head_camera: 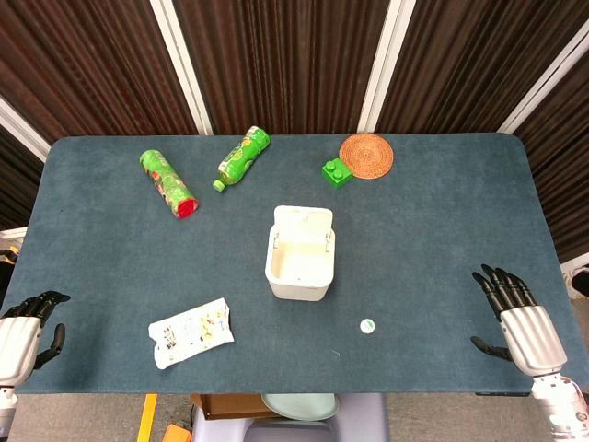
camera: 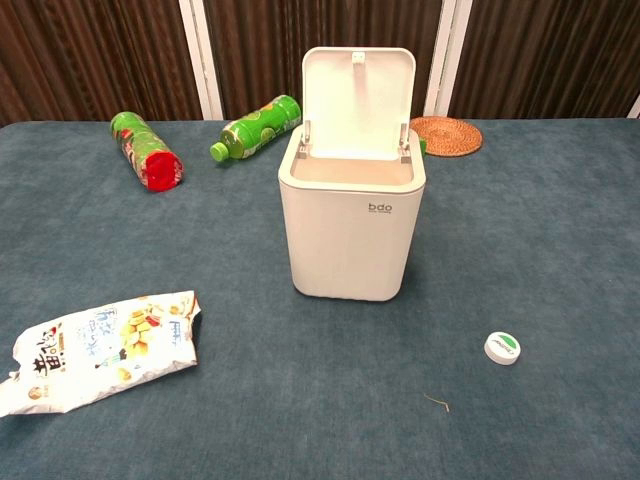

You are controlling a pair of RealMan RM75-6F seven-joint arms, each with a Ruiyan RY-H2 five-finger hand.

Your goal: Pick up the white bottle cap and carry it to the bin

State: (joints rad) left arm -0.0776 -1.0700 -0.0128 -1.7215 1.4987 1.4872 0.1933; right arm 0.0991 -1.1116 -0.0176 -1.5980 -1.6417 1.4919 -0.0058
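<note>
The white bottle cap lies flat on the blue desk, its green-marked top facing up, toward the robot's near edge. It sits well to the left of the right hand and roughly level with that hand's fingertips, with bare desk between them. In the chest view the cap shows to the front right of the bin, apart from it.

The right hand rests at the desk's near right corner, holding nothing, its dark fingers extended and slightly spread, thumb out to the side. The left hand sits at the opposite near corner, also empty; its fingers are somewhat curled but apart (only part of it shows at the frame edge).

The white bin stands upright, between the two hands and farther out from them, with its flip lid raised open and tilted back. A crumpled snack bag lies flat just out from the left hand, toward the middle of the desk. Far ahead of the left hand, a green canister with a red cap and a green bottle lie on their sides near the far edge. Far ahead of the right hand and toward the middle, a woven coaster lies flat, with a green toy brick touching its nearer edge.
</note>
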